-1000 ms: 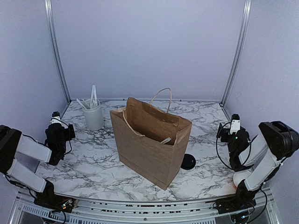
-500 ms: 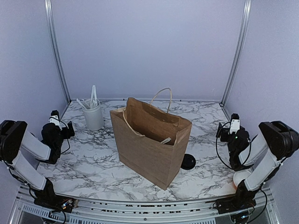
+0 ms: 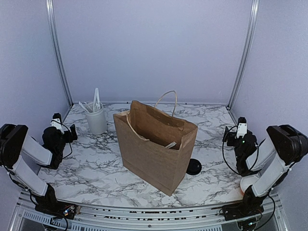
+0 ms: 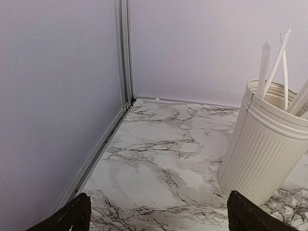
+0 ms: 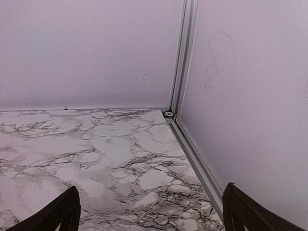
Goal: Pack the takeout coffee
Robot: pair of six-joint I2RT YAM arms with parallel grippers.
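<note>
With your left tool [image 4: 159,216] at 9 o'clock of the paper bag [image 3: 154,159] and your right tool [image 5: 149,214] at 3 o'clock, both spread wide and empty, the takeout coffee is nowhere in sight, so check inside the bag before you reach.

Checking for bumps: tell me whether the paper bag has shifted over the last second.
No. The paper bag sits where it was: same gap to the white utensil holder, near corner on the same table veins.
</note>
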